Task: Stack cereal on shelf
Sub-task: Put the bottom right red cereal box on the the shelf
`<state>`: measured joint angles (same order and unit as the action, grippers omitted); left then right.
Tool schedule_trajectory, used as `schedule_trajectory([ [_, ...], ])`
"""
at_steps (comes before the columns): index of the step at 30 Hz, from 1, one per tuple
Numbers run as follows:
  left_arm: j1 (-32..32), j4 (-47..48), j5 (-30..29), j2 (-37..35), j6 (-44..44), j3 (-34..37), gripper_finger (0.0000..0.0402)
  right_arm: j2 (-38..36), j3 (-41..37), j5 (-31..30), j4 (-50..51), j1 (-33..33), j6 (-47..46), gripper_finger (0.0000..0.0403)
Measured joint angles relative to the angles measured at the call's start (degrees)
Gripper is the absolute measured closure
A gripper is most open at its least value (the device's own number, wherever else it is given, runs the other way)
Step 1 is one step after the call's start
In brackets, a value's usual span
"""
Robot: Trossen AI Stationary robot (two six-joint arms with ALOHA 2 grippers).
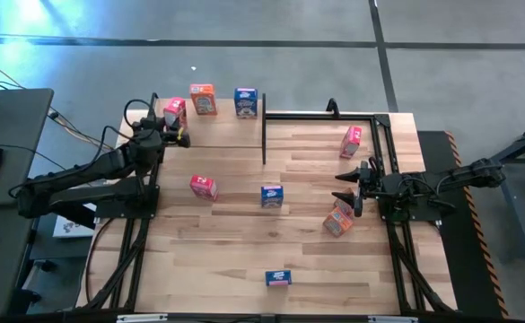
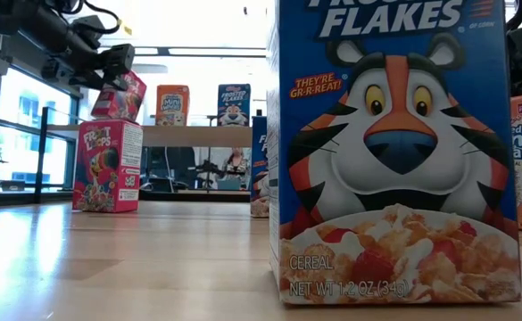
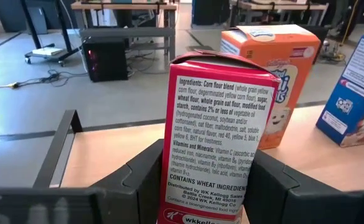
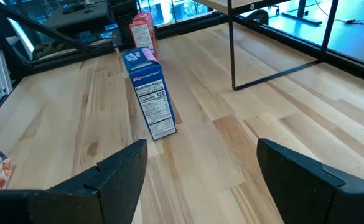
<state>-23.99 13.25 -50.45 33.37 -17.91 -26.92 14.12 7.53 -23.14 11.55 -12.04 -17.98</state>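
Observation:
My left gripper (image 1: 176, 123) is shut on a pink-red cereal box (image 1: 174, 111) at the left end of the shelf (image 1: 222, 130), a light board on thin black posts. The box is tilted in the low view (image 2: 118, 94), just over the board (image 2: 198, 135). An orange box (image 1: 203, 99) and a blue box (image 1: 245, 101) stand upright on the shelf beside it. My right gripper (image 1: 345, 187) is open and empty over the table's right part, pointing toward a blue box (image 4: 148, 93) that stands on the table. My left gripper pinches the pink-red box by its two broad faces, low on the box (image 3: 197, 186), between its two fingers (image 3: 138, 180). The fingers come about level from the table's near-left side. The printed narrow side faces the wrist camera. The box leans; its bottom is hidden by the fingers.
On the table stand a pink-red box (image 1: 203, 186), a blue box (image 1: 271, 195), another blue box (image 1: 278, 278) near the front edge, an orange box (image 1: 338, 218) by my right gripper, and a pink-red box (image 1: 351, 141). A black metal frame (image 1: 325, 114) runs along the far right.

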Motion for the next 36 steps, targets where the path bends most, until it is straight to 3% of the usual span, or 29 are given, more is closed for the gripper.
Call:
schedule_trajectory([
  [21,0.00,0.64,0.63,-0.02,0.04,0.00,0.0235,0.02,0.00,-0.02,0.00,0.00,0.02,0.0107],
  [36,0.04,3.57,0.58,-0.20,-0.46,0.00,0.0179,0.02,0.00,-0.09,0.00,-0.02,0.02,0.0107],
])
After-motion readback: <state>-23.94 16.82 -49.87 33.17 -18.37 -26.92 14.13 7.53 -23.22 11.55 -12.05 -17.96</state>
